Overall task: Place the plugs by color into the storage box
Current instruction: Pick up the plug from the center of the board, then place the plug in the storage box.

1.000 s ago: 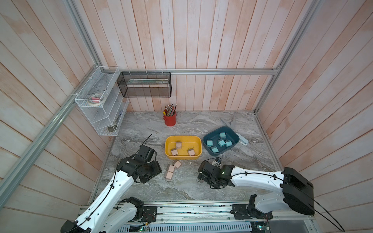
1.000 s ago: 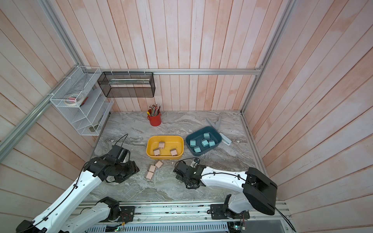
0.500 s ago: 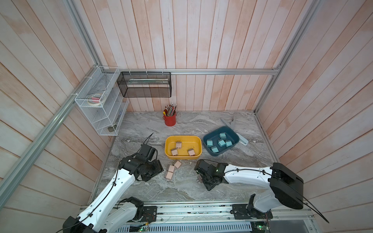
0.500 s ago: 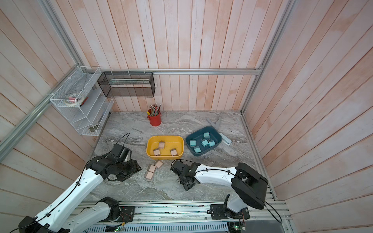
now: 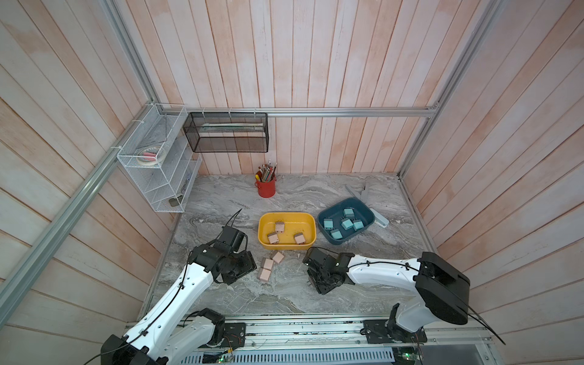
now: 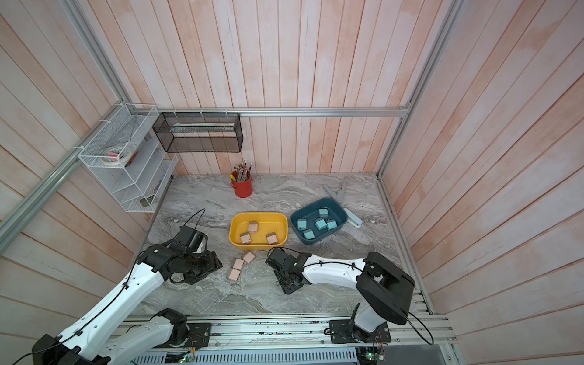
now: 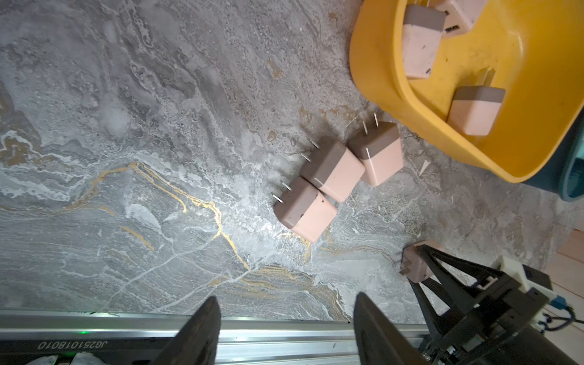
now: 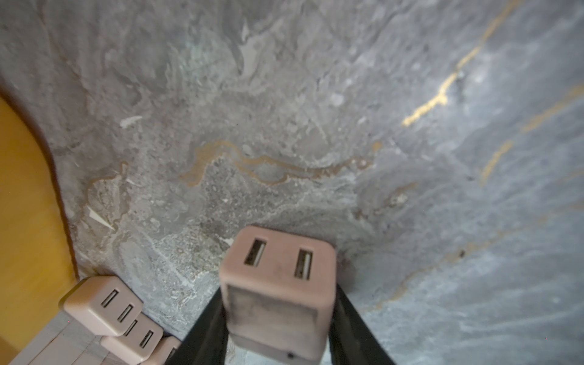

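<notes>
One pink plug (image 8: 278, 294) seemingly in right jaws.

I see marble tabletop (image 5: 316, 196) holding yellow bin (image 5: 286, 215), blue bin (image 5: 364, 214), red pencil cup (image 5: 265, 189), 3 loose pink plugs (image 5: 267, 264).

3 plugs (image 5: 268, 263) in frt of tray (image 5: 303, 226).

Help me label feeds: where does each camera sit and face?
Top views: overhead, looking down at table, yellow bin, left arm, right arm.
Left wrist: left arm, facing three loose pink plugs; open left end effector shows.
Right wrist: right arm, facing table; right end effector grips pink plug.
Shared by wrist views: those plugs, that bin.
</notes>
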### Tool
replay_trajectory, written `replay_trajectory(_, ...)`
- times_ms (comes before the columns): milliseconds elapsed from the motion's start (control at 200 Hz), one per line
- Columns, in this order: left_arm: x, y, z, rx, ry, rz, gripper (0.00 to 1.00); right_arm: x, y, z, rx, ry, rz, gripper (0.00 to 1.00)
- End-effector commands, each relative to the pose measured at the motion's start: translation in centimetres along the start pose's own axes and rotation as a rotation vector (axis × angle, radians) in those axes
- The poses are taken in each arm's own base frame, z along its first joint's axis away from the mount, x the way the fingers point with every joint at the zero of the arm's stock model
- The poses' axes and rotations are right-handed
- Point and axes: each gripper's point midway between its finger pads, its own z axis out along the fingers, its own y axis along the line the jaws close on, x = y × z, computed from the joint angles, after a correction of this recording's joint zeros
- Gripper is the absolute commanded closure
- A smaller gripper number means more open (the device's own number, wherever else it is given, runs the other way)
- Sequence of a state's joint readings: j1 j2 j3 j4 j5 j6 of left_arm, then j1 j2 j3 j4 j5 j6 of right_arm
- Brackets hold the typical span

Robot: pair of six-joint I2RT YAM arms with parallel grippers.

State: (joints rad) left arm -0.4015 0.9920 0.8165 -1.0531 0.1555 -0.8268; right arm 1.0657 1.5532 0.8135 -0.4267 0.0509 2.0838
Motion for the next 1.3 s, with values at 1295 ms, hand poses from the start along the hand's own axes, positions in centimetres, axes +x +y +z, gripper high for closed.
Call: replay_trajectory(1295,-2.9,-0.1,1.0,-0.046,-0.013,-0.011,0.31,-9.1,23.1,0.5,-0.124,-0.024,-0.458,0.69)
